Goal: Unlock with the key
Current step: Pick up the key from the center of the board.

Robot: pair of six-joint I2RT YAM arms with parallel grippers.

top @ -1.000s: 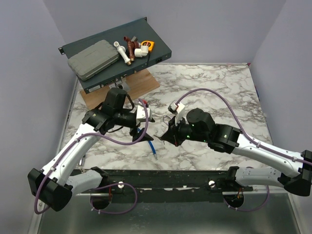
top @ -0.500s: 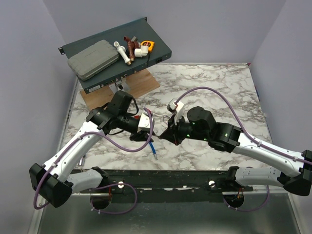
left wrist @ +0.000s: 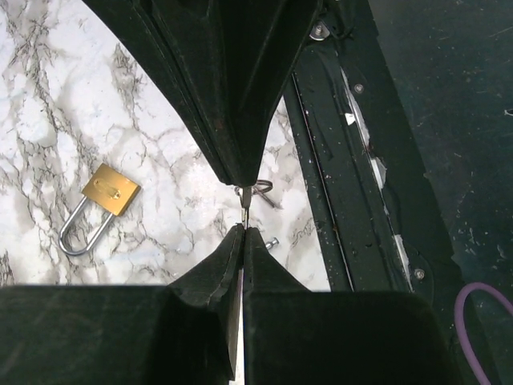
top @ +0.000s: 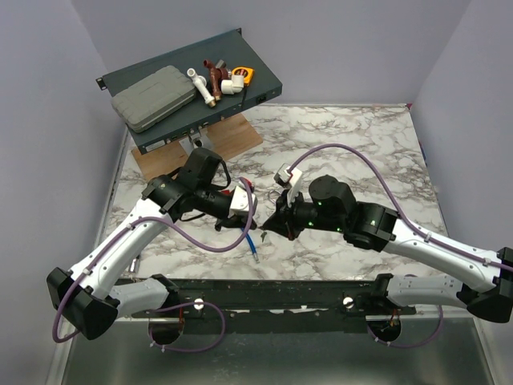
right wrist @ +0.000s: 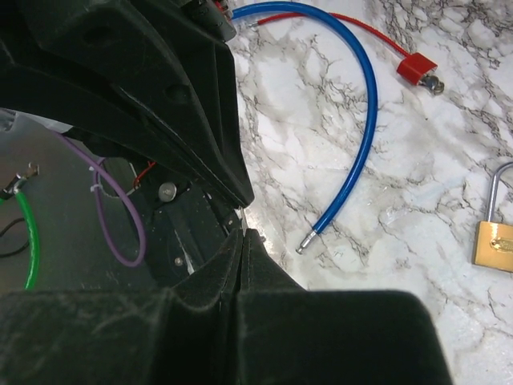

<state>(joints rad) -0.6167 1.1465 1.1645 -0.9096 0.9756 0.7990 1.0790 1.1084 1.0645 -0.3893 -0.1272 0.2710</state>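
Note:
The key, a thin silver sliver with a small ring, hangs in the air between both grippers, which meet tip to tip above the marble near the front edge. My left gripper is shut on its lower end, and my right gripper is shut on the other end. In the top view the left gripper and right gripper nearly touch, and the key is too small to make out. The brass padlock with its silver shackle lies flat on the marble below, also seen as the padlock at the right edge.
A blue cable with a red lock body curves over the marble beside the grippers. A dark rack box with a grey case and pipe fittings stands at the back left on a wooden board. A black rail runs along the near edge.
My left arm shifted slightly to meet the right gripper's tips, and its jaws went from open to shut on the key. The right gripper stayed shut and barely moved.

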